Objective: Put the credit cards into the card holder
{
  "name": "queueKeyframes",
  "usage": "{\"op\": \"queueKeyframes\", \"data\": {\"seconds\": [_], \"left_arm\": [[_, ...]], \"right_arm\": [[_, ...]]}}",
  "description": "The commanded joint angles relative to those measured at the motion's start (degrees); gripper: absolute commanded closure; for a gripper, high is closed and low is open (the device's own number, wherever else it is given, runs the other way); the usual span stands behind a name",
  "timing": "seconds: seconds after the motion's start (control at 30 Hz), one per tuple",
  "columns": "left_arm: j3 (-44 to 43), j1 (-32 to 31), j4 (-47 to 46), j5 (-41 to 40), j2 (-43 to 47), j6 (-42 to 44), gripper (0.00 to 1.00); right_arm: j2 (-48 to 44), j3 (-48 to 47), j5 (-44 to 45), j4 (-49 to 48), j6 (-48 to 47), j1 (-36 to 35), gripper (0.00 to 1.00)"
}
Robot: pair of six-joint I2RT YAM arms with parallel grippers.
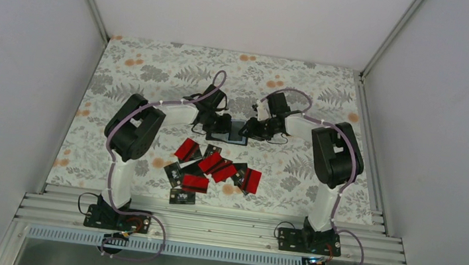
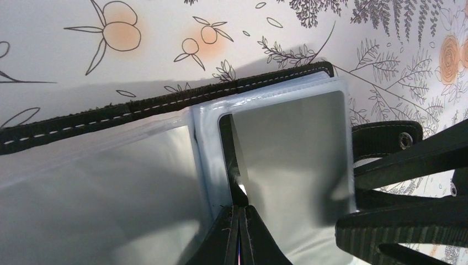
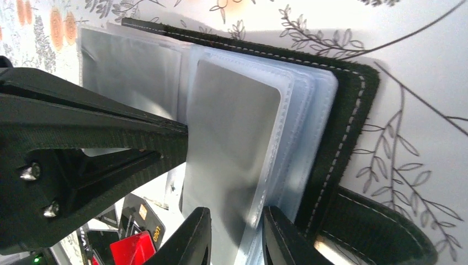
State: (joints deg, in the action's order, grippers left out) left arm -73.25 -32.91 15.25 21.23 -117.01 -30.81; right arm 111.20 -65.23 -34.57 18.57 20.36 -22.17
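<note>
The card holder lies open on the flower-patterned table, towards the middle of it, between the two grippers; its black stitched cover is underneath and its clear blue-grey sleeves face up; the left gripper has its fingers pressed together, their tips resting on the near edge of the uppermost sleeve, right at the dark slit of its pocket mouth; whether a film of plastic is caught between them cannot be told; the right gripper comes in from the opposite side and is closing on the right-hand half of the holder, one finger on top of the sleeve stack, the other under several sleeves, beside the cover; in the right wrist view the left gripper's tip touches the left edge of that same top sleeve; the credit cards, red ones and black ones, lie in a loose overlapping heap nearer the arm bases, just in front of the holder and apart from both grippers.
</note>
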Motion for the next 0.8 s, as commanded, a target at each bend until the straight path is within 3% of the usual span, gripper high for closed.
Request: {"op": "queueKeyframes", "data": {"seconds": [0.0, 0.77], "left_arm": [[1.18, -0.49, 0.78, -1.06, -2.46, 0.57, 0.98], [0.65, -0.50, 1.17, -1.63, -1.57, 0.61, 0.98]], "right_arm": [[1.22, -1.29, -4.28, -2.07, 0.60, -0.59, 0.75], [-1.14, -3.57, -0.44, 2.67, -0.71, -1.51, 0.81]]}}
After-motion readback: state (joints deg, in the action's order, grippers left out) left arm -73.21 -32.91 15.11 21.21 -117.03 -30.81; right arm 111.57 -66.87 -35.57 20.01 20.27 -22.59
